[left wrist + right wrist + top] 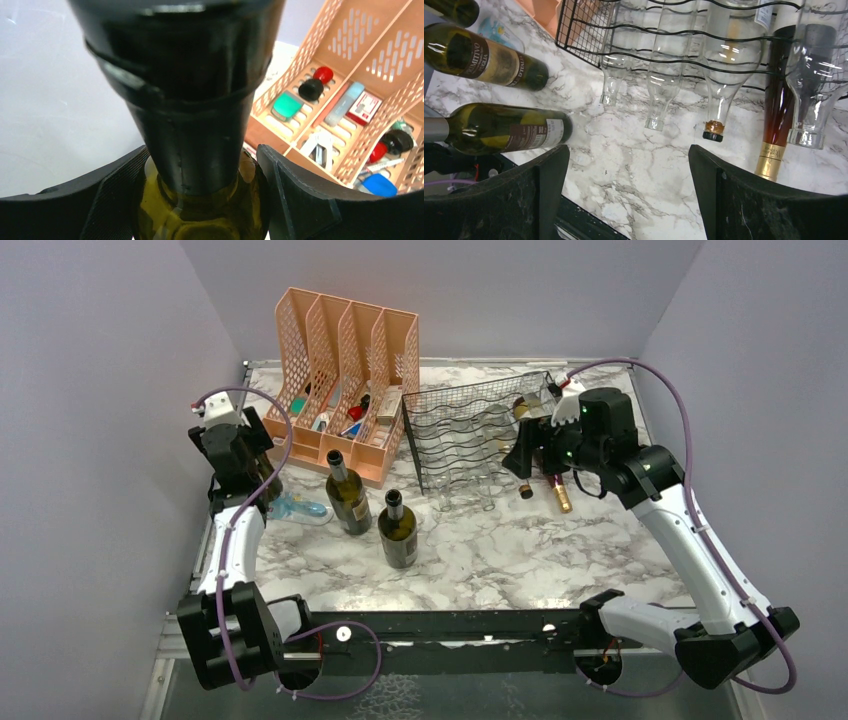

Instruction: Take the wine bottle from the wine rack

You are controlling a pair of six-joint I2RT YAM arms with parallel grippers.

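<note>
On the marble table [520, 550] the wine rack [455, 430] sits just right of the peach file organiser [340, 350], clear bottles [719, 60] and an amber bottle [778, 95] lying in its cradles. The left gripper [201, 152] pinches an olive-green wine bottle [200, 215] at its shoulder, well left of the rack; the right gripper [626, 155] hangs spread wide over bare marble before the rack.

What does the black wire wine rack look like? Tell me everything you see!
The wine rack is a low black tray of thin wire grid with wavy wire cradles. It sits flat on the marble table, close beside the peach organiser. Clear bottles and one brown bottle lie in it, necks poking out the front. The open right tool hovers near, not touching.
</note>
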